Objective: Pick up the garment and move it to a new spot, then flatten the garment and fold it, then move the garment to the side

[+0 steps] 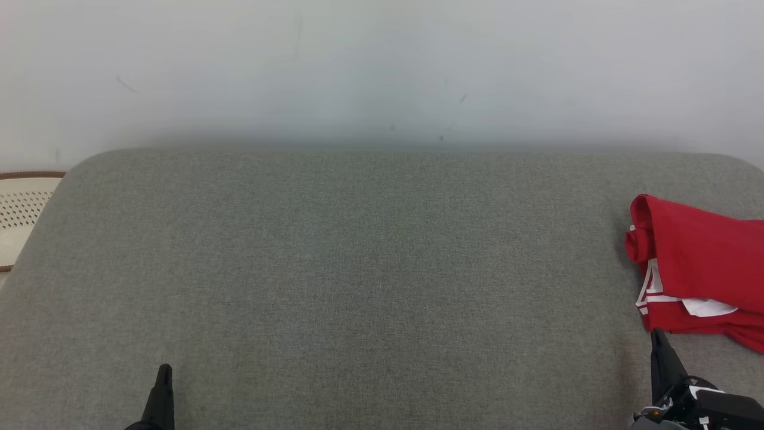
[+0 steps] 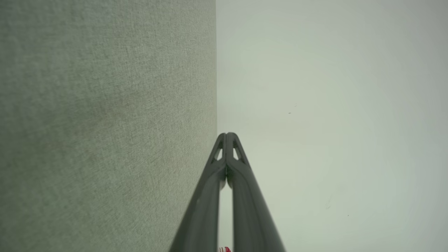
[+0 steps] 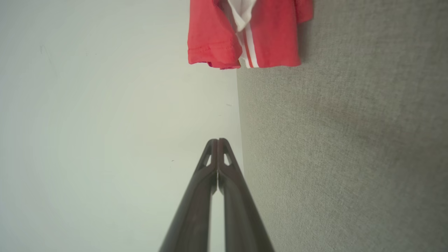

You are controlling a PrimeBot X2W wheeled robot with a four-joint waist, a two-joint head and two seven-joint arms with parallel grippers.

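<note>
The red garment point(image 1: 698, 269) point(image 3: 273, 31), white-striped, lies folded at the right edge of the grey cloth-topped table point(image 1: 358, 269), one sleeve roll on its left side. Just near of it hovers my right gripper point(image 1: 656, 335) point(image 3: 217, 140), jaws clenched together on nothing, apart from the cloth. My left gripper point(image 1: 163, 370) point(image 2: 227, 134) sits well apart at the near left, jaws likewise clenched and empty. Beyond the table's far edge rises a pale wall point(image 1: 382, 60); off its left side shows a cream perforated object point(image 1: 24, 209) with a brown rim.
</note>
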